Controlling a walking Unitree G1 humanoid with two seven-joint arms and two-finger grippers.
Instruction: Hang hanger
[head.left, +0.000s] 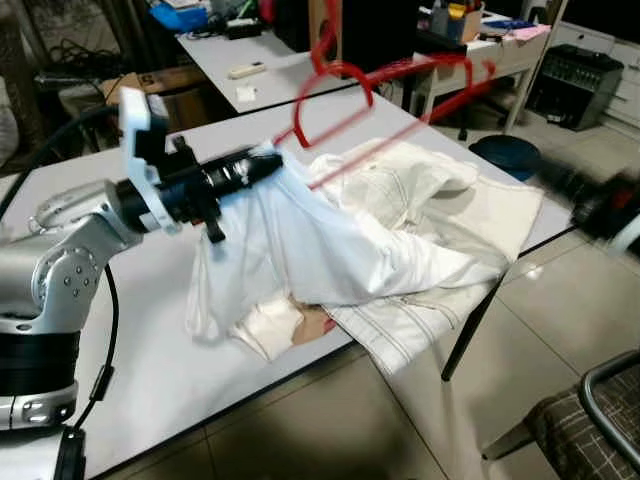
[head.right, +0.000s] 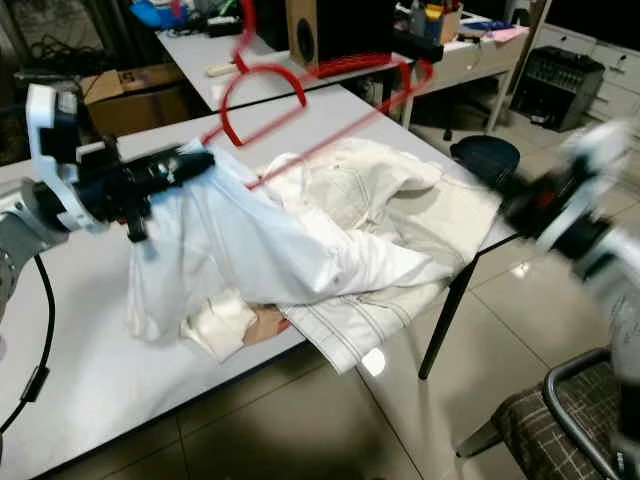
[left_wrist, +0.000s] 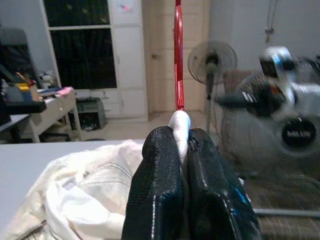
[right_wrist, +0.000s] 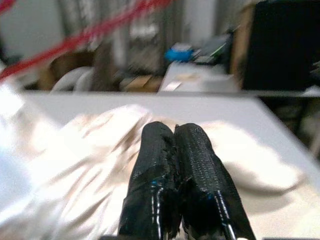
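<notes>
White tabletop (head.left: 150, 330), cluttered workroom. Left gripper (head.left: 262, 163) jaws pinching white garment (head.left: 340, 240); red hanger (head.left: 400, 95) beyond jaws, inside cloth. Right gripper (right_wrist: 172, 150) jaws pressed together, empty. Risk: thin fabric slipping, hanger dropping out.

White garment (head.left: 400, 240) heaps across the table (head.left: 150, 350), hanger (head.left: 380, 95) above.

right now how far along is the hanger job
Done: the left gripper is shut on the white garment and the red hanger, lifting both above the white table. In hand: much of the garment lies bunched on the table, draping over its edge. The right gripper is shut and empty, off to the right. Left: no rail is visible; hanging is not yet done.
</notes>
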